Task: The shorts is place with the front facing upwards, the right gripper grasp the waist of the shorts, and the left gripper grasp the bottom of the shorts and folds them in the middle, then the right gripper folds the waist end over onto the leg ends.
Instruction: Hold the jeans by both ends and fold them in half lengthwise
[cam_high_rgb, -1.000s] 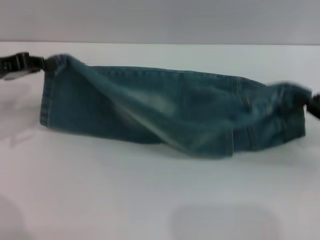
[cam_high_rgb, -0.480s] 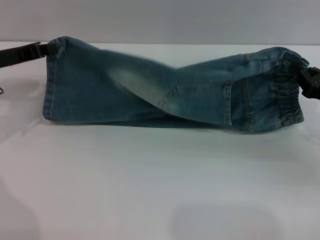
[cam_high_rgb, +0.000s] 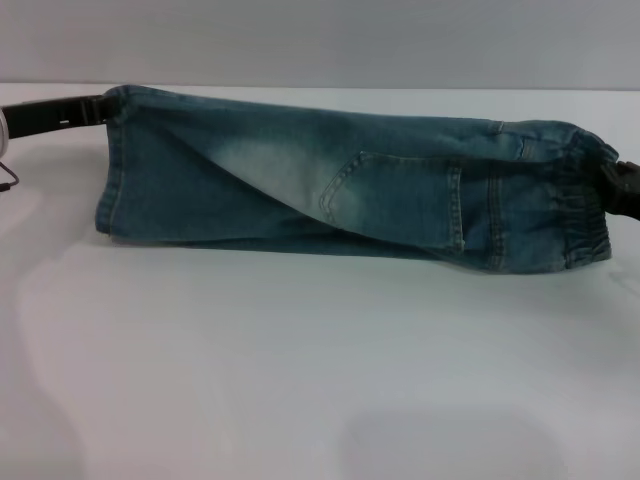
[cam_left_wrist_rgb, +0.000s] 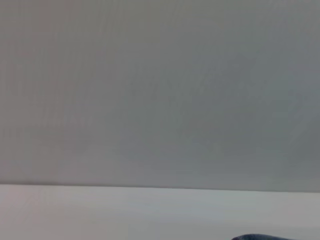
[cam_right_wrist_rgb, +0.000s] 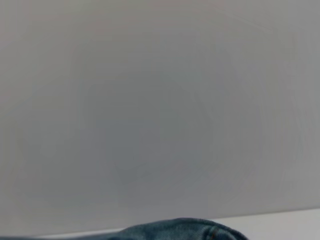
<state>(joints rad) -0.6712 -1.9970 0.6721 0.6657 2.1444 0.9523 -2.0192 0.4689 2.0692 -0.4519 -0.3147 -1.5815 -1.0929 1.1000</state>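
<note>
The shorts (cam_high_rgb: 350, 185) lie stretched along the far edge of the white bench (cam_high_rgb: 320, 370), folded lengthwise so that a back pocket and its stitching face up near the middle. The gathered elastic waist of the shorts (cam_high_rgb: 580, 215) is at the bench's right side, and the bottom of the shorts (cam_high_rgb: 112, 170), a straight stitched hem, is at the left side. The left gripper (cam_high_rgb: 95, 108) reaches in from the bench's far left corner and meets the upper corner of the hem; its black fingers appear pinched on the denim there, with the cloth pulled taut from that corner. The right gripper (cam_high_rgb: 622, 188) shows only as a dark block at the bench's right edge, touching the elastic band and apparently clamped on it, though most of it is out of sight. The lower edge of the folded denim rests on the bench, while the upper edge runs nearly straight between the two grippers. The left wrist view shows mostly a grey wall above the bench, with a sliver of dark cloth at one edge; the right wrist view shows the same wall and a curve of blue denim (cam_right_wrist_rgb: 180, 230) close to the camera.
</note>
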